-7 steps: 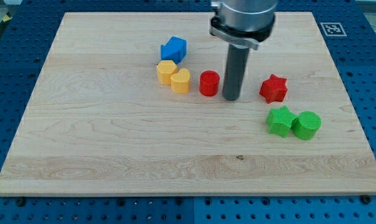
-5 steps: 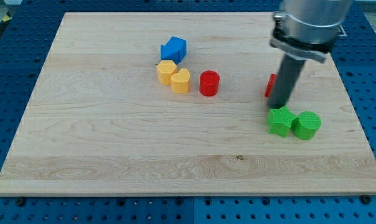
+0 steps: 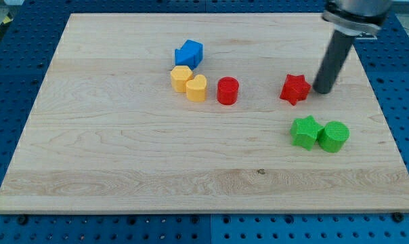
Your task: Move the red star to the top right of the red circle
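Note:
The red star [image 3: 294, 89] lies on the wooden board [image 3: 123, 156], right of centre. The red circle [image 3: 227, 90] sits to its left, about level with it, with a clear gap between them. My tip [image 3: 322, 91] rests on the board just to the right of the red star, close to it or touching its right side. The dark rod rises from there toward the view's top right.
A blue block [image 3: 189, 53] lies above a yellow hexagon-like block [image 3: 181, 78] and a yellow heart [image 3: 197, 87], left of the red circle. A green star [image 3: 305, 131] and a green circle [image 3: 333, 136] sit below the red star.
My tip swept from beside the red circle across to the right side of the red star. The red star shifted slightly left and up.

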You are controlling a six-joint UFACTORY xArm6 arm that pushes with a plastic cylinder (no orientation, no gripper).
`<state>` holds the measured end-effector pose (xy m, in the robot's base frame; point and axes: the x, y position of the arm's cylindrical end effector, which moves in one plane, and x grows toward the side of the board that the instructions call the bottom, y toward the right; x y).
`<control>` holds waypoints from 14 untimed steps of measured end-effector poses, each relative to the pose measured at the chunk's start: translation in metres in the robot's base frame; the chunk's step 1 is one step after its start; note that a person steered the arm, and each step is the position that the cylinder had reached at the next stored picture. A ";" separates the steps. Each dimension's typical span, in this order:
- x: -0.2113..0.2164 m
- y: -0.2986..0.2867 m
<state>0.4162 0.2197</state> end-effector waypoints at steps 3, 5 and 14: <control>0.001 -0.089; -0.012 -0.094; -0.062 -0.125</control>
